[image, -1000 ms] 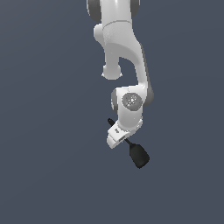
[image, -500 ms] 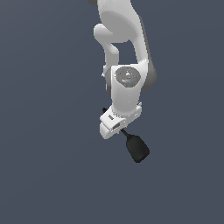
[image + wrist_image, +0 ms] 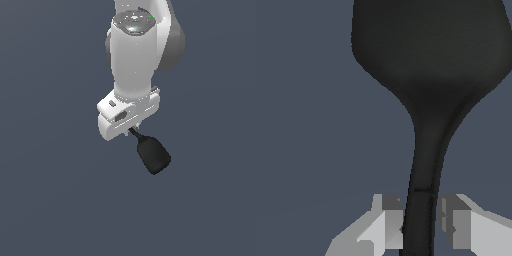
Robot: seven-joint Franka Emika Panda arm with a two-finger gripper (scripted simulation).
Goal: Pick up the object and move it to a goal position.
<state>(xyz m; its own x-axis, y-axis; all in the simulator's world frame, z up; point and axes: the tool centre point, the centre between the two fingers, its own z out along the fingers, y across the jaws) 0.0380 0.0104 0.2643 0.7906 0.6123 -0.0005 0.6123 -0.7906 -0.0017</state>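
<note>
The object is a matte black spatula (image 3: pixel 153 154) with a thin rod handle and a flat rounded paddle head. In the exterior view its head sticks out below and to the right of my white hand. My gripper (image 3: pixel 131 129) is mostly hidden under the hand there. In the wrist view the spatula (image 3: pixel 428 75) fills the frame, its handle running down between my two grey fingertips (image 3: pixel 390 227). My gripper (image 3: pixel 420 227) is shut on the handle, both pads pressing it from either side. The spatula is held in the air.
The white arm (image 3: pixel 137 55) rises above the hand in the exterior view. Only a plain dark grey-blue background (image 3: pixel 50 190) shows around it.
The arm has moved toward the exterior camera and looks larger. The spatula has stayed in the grip and moved with the hand.
</note>
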